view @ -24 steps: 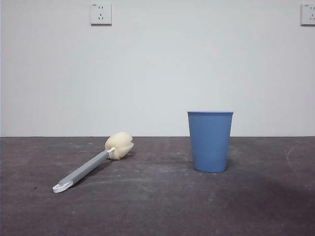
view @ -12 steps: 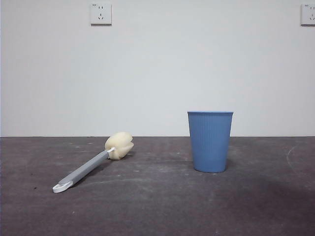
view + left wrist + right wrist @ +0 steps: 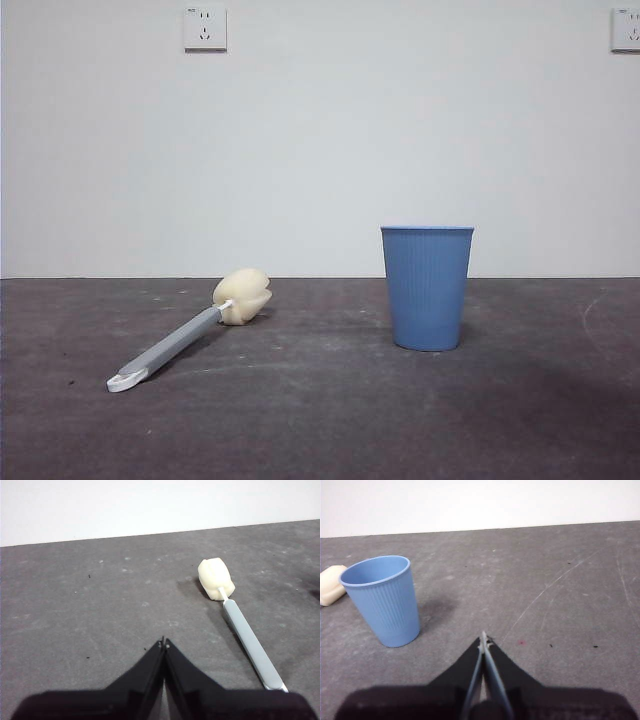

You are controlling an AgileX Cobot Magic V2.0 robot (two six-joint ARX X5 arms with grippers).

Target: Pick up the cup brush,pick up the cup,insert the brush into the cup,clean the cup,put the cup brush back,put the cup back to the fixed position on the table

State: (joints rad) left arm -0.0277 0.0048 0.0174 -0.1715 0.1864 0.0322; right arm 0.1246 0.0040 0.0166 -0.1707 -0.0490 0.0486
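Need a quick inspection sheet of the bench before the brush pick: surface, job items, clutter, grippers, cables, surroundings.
Surface: table, dark grey, scuffed, pale marks.
Job's things: cup brush lying flat, sponge head toward the wall, apart from the cup, which stands upright and looks empty in the right wrist view.
Clutter: nothing seen.
Grippers: left gripper shut, above the table near the brush, holding nothing; right gripper shut, near the cup, holding nothing.
Cables: nothing seen.
Surroundings: white wall, two wall sockets.

Dark grey scuffed table (image 3: 320, 420): cup brush (image 3: 190, 328) lying flat, left; blue ribbed cup (image 3: 427, 288) upright, right. Well apart.
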